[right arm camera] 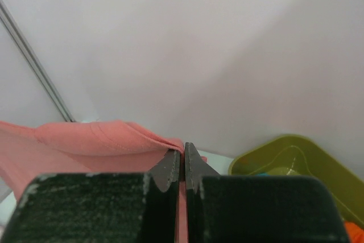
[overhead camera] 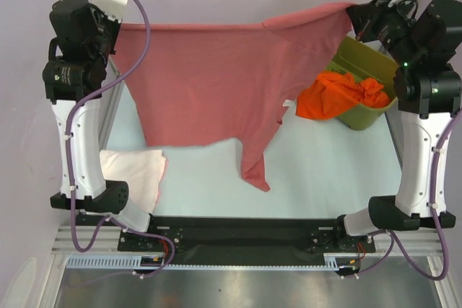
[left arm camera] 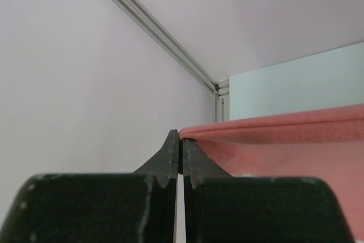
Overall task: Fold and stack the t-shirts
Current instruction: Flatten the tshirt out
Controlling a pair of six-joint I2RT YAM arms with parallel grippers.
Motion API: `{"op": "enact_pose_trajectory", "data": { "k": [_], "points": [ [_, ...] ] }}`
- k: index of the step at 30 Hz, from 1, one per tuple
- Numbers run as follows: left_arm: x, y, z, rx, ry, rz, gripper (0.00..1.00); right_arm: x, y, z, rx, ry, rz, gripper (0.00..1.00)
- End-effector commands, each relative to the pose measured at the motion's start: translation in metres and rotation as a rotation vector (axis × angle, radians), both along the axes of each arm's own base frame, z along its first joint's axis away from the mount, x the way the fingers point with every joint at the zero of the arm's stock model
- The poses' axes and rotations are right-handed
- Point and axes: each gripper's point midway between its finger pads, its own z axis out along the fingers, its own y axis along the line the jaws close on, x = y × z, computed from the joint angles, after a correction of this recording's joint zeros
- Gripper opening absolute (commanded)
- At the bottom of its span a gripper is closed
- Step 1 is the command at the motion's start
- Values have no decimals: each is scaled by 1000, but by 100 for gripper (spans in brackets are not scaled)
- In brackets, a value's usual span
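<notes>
A salmon-red t-shirt (overhead camera: 209,81) hangs spread in the air between both arms, its lower edge and one sleeve drooping toward the table. My left gripper (overhead camera: 115,28) pinches its upper left corner; in the left wrist view the left gripper (left arm camera: 181,140) is shut on the cloth's hem (left arm camera: 273,132). At the upper right, my right gripper (overhead camera: 351,11) holds the other corner; the right wrist view has the right gripper (right arm camera: 183,151) shut on the salmon-red cloth (right arm camera: 96,138). A white t-shirt (overhead camera: 133,171) lies folded at the near left. A bright orange t-shirt (overhead camera: 339,95) sits crumpled in the bin.
An olive-green plastic bin (overhead camera: 364,63) stands at the right under the right arm, also seen in the right wrist view as the green bin (right arm camera: 290,157). The light table surface (overhead camera: 317,171) shows below the hanging shirt. Walls close in on the left and back.
</notes>
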Motion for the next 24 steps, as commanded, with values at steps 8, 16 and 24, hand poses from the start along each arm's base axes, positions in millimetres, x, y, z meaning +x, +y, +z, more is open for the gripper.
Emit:
{"op": "enact_pose_trajectory", "data": {
  "k": [8, 16, 24],
  "points": [
    [-107, 5, 63, -94, -211, -21, 0, -157, -28, 97, -47, -367, -111, 0],
    [-117, 5, 71, -104, -242, -26, 0, -184, -29, 122, -29, -464, -110, 0],
    [-6, -15, 21, -93, -103, -92, 0, -35, 11, 92, -18, -343, 46, 0]
  ]
}}
